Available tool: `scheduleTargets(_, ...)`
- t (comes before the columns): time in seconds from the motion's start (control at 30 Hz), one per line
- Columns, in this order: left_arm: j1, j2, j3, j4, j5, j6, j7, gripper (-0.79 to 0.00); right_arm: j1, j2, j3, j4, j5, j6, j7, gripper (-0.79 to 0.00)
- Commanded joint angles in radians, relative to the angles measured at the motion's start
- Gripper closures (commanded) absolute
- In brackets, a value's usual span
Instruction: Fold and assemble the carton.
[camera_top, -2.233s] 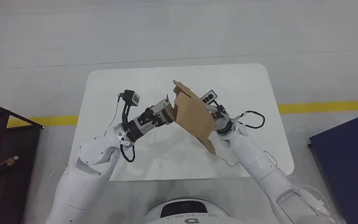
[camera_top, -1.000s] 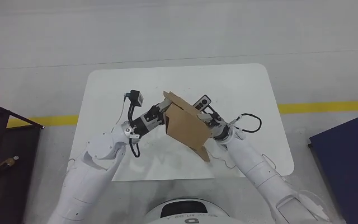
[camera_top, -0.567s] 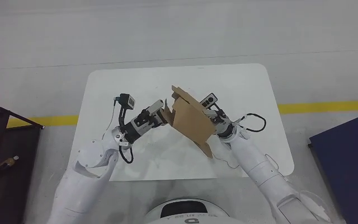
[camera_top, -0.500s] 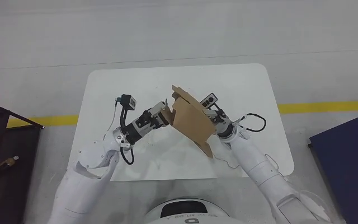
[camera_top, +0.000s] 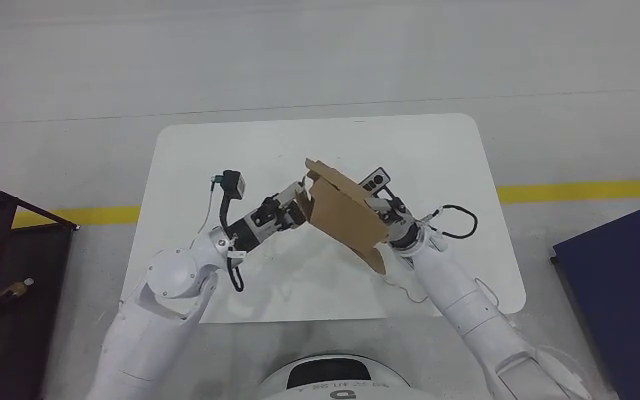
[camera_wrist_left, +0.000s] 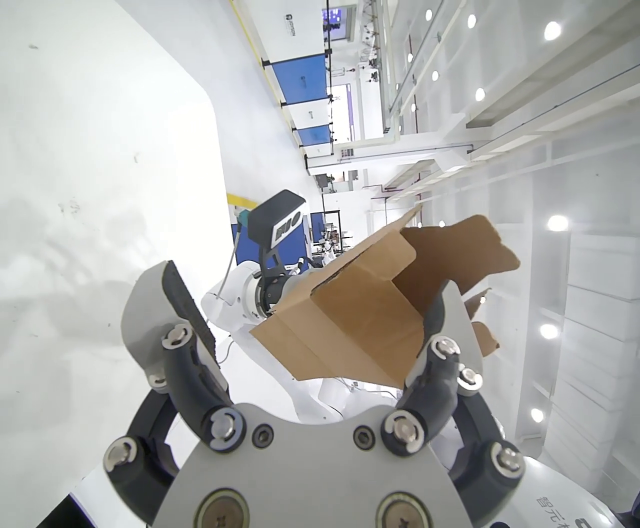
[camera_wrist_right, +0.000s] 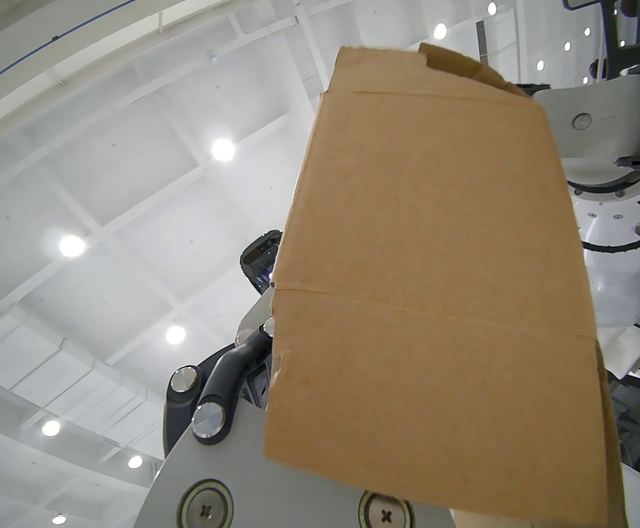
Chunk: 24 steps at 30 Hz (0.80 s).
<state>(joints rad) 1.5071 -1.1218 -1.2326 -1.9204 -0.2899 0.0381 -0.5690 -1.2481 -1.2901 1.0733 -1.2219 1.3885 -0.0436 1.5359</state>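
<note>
Carton (camera_top: 345, 212) (probably light, stiff between scores) clamped in right gripper (camera_top: 380, 213); left gripper (camera_wrist_left: 307, 287) gaping, empty. Best held by panel edges.

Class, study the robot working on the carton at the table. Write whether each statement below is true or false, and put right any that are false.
1. The left hand is open. True.
2. The carton lies flat on the table. False: it is raised and tilted, gripped by the right hand.
3. The carton sits between the two hands. True.
4. The table is black. False: it is white.
5. The carton is a fully closed box. False: its flaps stand open at the end facing the left hand.
</note>
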Motion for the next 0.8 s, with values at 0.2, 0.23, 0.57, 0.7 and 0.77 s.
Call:
scheduleTargets(0.2, -0.012, -0.004, 0.033, 0.013, 0.007, 0.013, -0.01, -0.785, -0.017, 0.004, -0.003, -0.025, -0.031, 0.005, 0.0, 0.0)
scheduleTargets(0.23, -0.013, -0.004, 0.035, 0.015, 0.007, 0.013, -0.009, -0.785, -0.016, 0.004, -0.005, -0.024, -0.034, 0.004, 0.0, 0.0)
scheduleTargets(0.57, -0.025, -0.008, 0.071, 0.023, 0.027, 0.013, -0.008, -0.785, -0.005, -0.001, -0.027, 0.01, -0.043, 0.005, 0.0, 0.0)
scheduleTargets(0.7, -0.03, -0.01, 0.079, 0.028, 0.029, 0.015, -0.005, -0.785, 0.003, -0.006, -0.035, 0.028, -0.038, 0.002, 0.0, 0.0)
scheduleTargets(0.77, -0.031, -0.01, 0.08, 0.03, 0.031, 0.015, -0.006, -0.785, 0.005, -0.007, -0.039, 0.03, -0.038, -0.001, 0.0, 0.0)
